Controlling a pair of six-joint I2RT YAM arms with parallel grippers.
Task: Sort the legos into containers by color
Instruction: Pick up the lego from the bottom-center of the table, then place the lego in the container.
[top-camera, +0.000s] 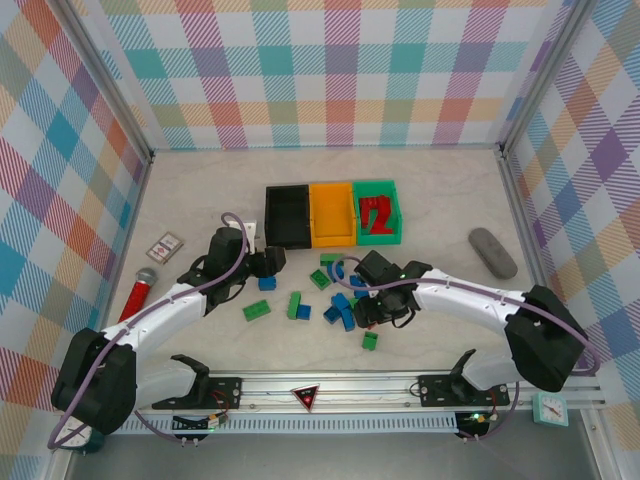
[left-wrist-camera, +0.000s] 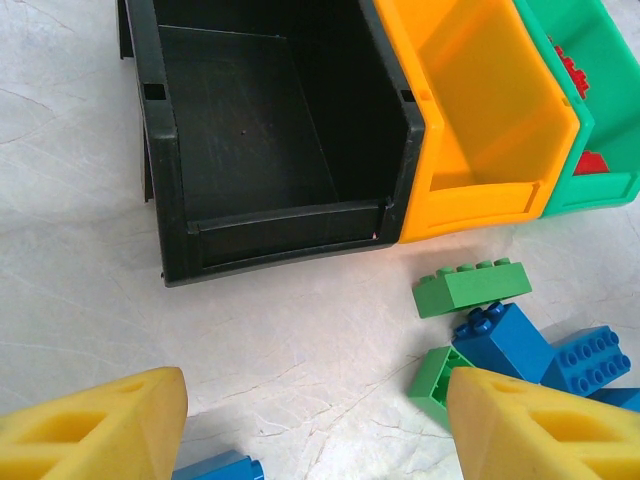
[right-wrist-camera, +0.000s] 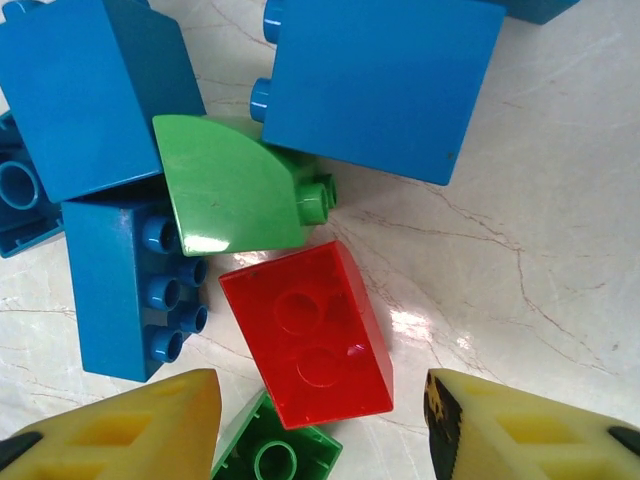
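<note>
Black bin (top-camera: 287, 215), orange bin (top-camera: 332, 212) and green bin (top-camera: 375, 186) stand touching in a row mid-worktop. Red bricks (top-camera: 377, 214) lie in the green bin. Blue and green bricks (top-camera: 300, 305) are scattered toward the near edge.

Left gripper (left-wrist-camera: 315, 435): fingers apart, empty, facing the black bin.

Right gripper (right-wrist-camera: 320, 440): fingers apart, straddling a red brick (right-wrist-camera: 305, 335), not clamped.

Pastel plaid walls (top-camera: 340, 70) (three sides); pale marbled tabletop (top-camera: 440, 200); even light.

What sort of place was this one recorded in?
Probably a lab data-collection cell, not a home: a marble-look table boxed in by plaid backdrop panels, with a metal mounting rail along its near edge.
</note>
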